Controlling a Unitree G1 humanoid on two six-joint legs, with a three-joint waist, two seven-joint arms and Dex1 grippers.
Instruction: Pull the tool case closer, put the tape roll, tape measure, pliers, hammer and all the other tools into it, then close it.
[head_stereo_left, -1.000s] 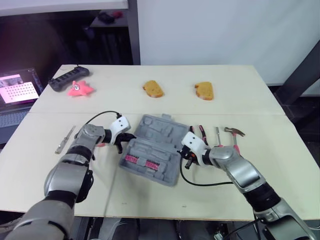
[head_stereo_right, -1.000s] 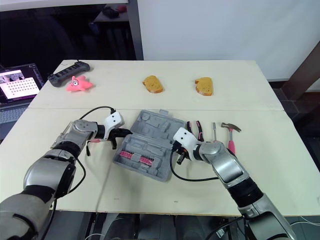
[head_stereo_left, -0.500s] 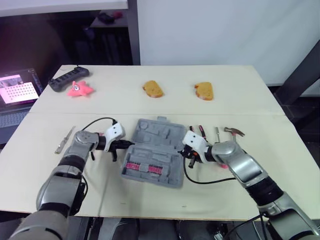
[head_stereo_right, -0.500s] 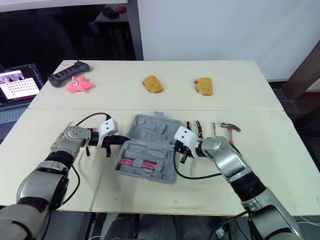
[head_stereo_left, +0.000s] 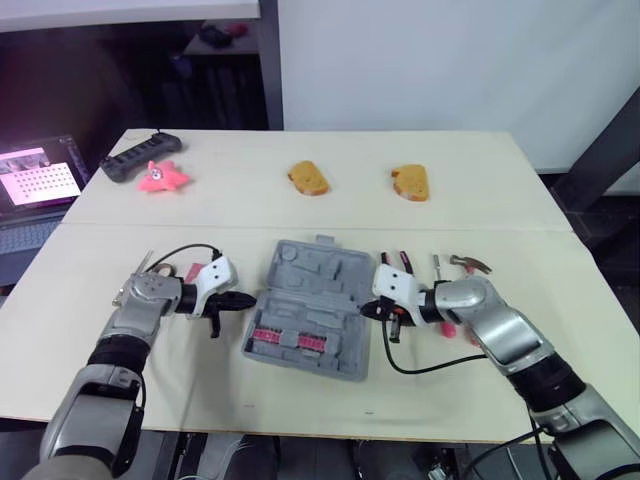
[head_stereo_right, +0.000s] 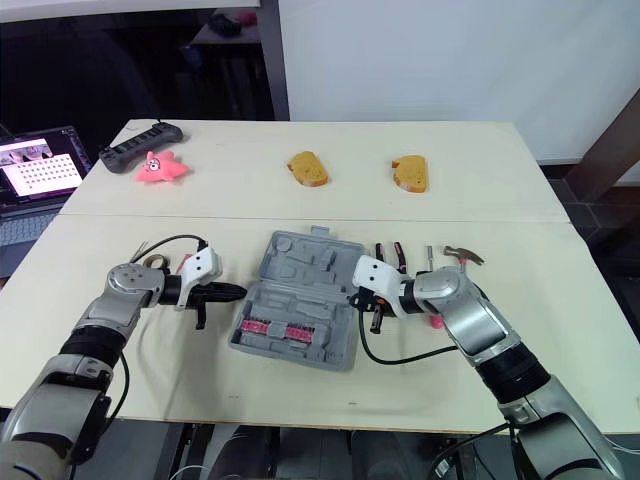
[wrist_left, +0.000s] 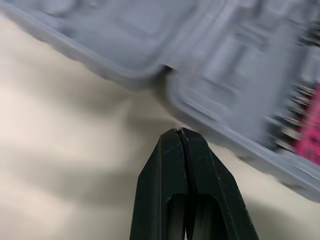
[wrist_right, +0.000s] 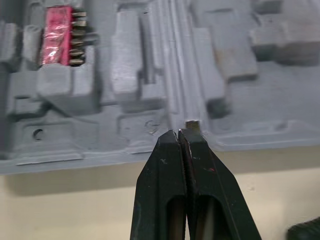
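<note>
Your left gripper (wrist_left: 179, 135) is sitting with its two black fingers pressed together on nothing, its tip lying just beside the left edge of the open grey moulded plastic tool case (head_stereo_left: 310, 300), near the notch where the two halves meet, with a sliver of bare table showing between. Your right gripper (wrist_right: 179, 134) is likewise pinched together and empty, its tip resting at the case's right rim beside the end of the hinge; whether it is touching, I cannot tell.

The case is lying flat and open in the middle of the near table (head_stereo_left: 300, 205), a strip of pink bits (head_stereo_left: 285, 338) seated in the nearer half. The red-and-black-handled pliers (head_stereo_left: 402, 262) and the pink-handled steel hammer (head_stereo_left: 466, 266) are lying just beyond your right wrist, outside the case.

Judging from this, you are bracketing the case to drag it closer, and nothing is actually gripped. If one side is pushing harder, the case is likely to spin rather than slide. A blunt tip may ride up over the low rim. Your right forearm, sweeping back, could knock the pliers or hammer away.
</note>
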